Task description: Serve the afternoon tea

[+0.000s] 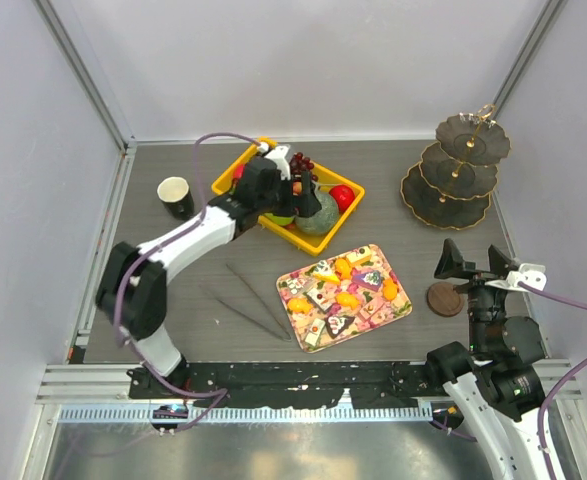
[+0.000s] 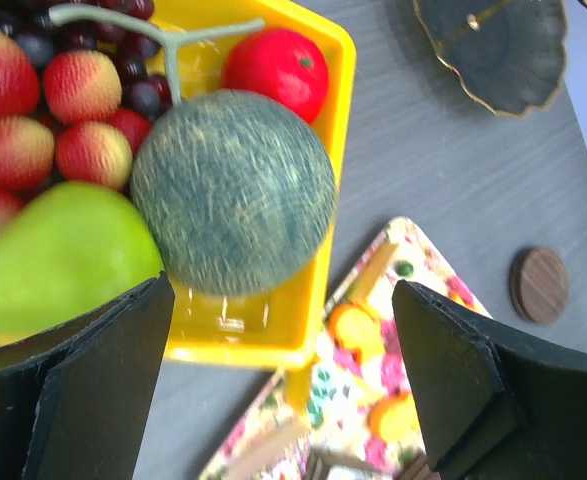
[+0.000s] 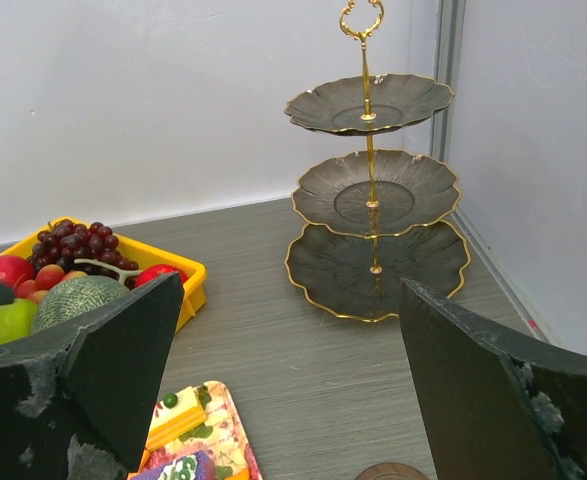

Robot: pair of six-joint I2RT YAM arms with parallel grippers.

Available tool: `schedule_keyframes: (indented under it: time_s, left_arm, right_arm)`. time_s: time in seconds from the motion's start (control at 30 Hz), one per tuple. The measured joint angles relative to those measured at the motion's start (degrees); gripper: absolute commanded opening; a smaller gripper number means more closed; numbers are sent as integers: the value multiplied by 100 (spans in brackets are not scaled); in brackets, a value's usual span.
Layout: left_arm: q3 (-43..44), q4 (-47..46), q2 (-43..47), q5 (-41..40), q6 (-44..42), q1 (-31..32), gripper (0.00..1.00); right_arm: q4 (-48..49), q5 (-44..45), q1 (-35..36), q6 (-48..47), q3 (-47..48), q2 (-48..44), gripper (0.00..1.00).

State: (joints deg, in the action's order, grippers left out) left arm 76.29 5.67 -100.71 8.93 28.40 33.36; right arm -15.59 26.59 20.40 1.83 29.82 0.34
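**Pastry pick-up: left end effector (image 1: 295, 192) and right end effector (image 1: 473, 262) both released, empty.**
Top view: small orange pastries (image 1: 345, 270) lie on the floral rectangular tray (image 1: 403, 305), well apart from the dark gold-rimmed three-tier stand (image 1: 453, 170). Left wrist view: the green netted melon (image 2: 233, 190) lies below the spread jaws, so steer toward the tray. Right wrist view: the stand's tiers are bare.

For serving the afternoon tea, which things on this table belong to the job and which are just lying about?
Belong to the job: three-tier stand, black cup, pastries and cake pieces.

Just lying about: floral tray, yellow bin, fruit in it, tongs, wooden coaster.
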Motion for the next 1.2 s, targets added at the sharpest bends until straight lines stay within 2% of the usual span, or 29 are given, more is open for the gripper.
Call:
schedule_keyframes:
  time_s: [0.13,0.23,0.37,0.57,0.7,1.0,1.2]
  left_arm:
    - [-938,22,1220,-59,-70,232,99]
    - [-1408,-22,1742,-31,-81,533,99]
    - [-1947,-245,1668,116,50,789,99]
    - [-2159,-374,807,291,372,776,99]
    - [-1779,-413,205,391,450,741,99]
    - [4,-581,-1252,719,713,144,99]
    - [1655,-452,-2295,785,741,-463,99]
  right_arm:
    - [9,-68,0,0,0,0,96]
    - [9,-83,0,-4,-4,0,95]
    - [7,-81,0,-20,-4,0,95]
    - [4,-83,0,-20,-4,0,95]
    - [-2,-83,0,-20,-4,0,96]
    - [-39,-162,0,-11,2,57,95]
    - [-549,-564,0,323,457,883,95]
